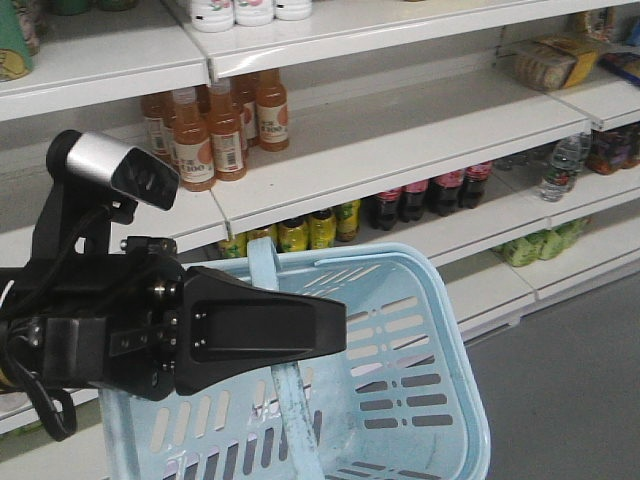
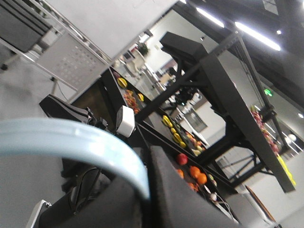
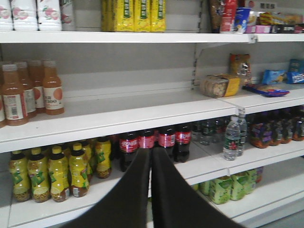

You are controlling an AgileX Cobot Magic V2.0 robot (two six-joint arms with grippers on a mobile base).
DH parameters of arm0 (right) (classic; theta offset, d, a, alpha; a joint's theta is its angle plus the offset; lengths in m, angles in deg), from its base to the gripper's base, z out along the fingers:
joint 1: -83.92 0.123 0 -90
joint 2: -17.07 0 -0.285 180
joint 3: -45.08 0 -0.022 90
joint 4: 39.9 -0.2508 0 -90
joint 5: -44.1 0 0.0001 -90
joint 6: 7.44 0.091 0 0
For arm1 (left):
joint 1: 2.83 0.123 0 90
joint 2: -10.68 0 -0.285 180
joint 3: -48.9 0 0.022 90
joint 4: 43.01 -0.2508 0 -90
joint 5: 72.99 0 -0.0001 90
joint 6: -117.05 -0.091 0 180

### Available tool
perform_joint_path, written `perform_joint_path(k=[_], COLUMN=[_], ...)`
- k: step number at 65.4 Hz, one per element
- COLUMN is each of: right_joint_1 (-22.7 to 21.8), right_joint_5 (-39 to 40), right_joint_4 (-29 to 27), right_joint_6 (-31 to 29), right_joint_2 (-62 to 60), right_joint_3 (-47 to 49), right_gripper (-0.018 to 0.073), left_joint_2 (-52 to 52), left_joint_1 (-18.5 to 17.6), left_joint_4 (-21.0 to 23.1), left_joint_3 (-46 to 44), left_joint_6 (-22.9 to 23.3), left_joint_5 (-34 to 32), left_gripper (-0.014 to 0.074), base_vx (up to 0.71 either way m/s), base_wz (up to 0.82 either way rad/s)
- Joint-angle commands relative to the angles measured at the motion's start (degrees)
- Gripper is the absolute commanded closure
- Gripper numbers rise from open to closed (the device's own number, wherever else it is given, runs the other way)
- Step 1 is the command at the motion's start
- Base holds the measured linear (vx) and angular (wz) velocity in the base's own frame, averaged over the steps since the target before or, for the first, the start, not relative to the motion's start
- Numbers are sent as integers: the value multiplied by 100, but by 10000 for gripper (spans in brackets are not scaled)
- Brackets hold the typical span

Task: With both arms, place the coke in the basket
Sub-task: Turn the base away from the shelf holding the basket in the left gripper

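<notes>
The pale blue basket [image 1: 420, 400] hangs in front of the shelves in the front view. My left gripper [image 1: 335, 325] is shut on its handle [image 1: 262, 262]. In the left wrist view the pale blue handle [image 2: 71, 140] curves down between the jaws of the left gripper [image 2: 148, 190]. Several coke bottles [image 3: 166, 140] with red labels stand in a row on the lower shelf, also visible as dark coke bottles [image 1: 430, 195] in the front view. My right gripper [image 3: 151, 151] is shut and empty, its tips pointing at the cokes from a short distance.
Orange juice bottles [image 1: 215, 125] stand on the shelf above the basket. Yellow tea bottles [image 3: 57, 173] are left of the cokes, water bottles [image 3: 232, 137] to their right, green packs [image 3: 232, 187] on the shelf below. Grey floor [image 1: 570, 380] lies at the right.
</notes>
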Motion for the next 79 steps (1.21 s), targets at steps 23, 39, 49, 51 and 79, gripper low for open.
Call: perform_joint_path(k=[23, 39, 49, 51, 79], right_joint_1=[-32, -32, -32, -32, -32], right_joint_5=[397, 397, 397, 397, 397], right_joint_4=[40, 40, 40, 40, 40], right_joint_6=[-43, -43, -43, -43, -43], right_joint_2=[-106, -106, -106, -106, -106], right_joint_3=[-63, -63, -63, -63, -63], right_gripper=[564, 564, 564, 564, 564], left_joint_2=[131, 131, 131, 131, 131], left_joint_1=[-24, -24, -24, -24, -24], left_joint_4=[493, 493, 493, 493, 493], left_joint_3=[-149, -149, -149, -149, -149], left_joint_6=[-13, -13, -13, -13, -13], left_joint_5=[-1119, -1119, -1119, -1119, -1119], left_gripper=[603, 603, 603, 603, 603], base_vx=[-9, -8, -8, -7, -8], base_wz=[-43, -38, -33, -31, -32])
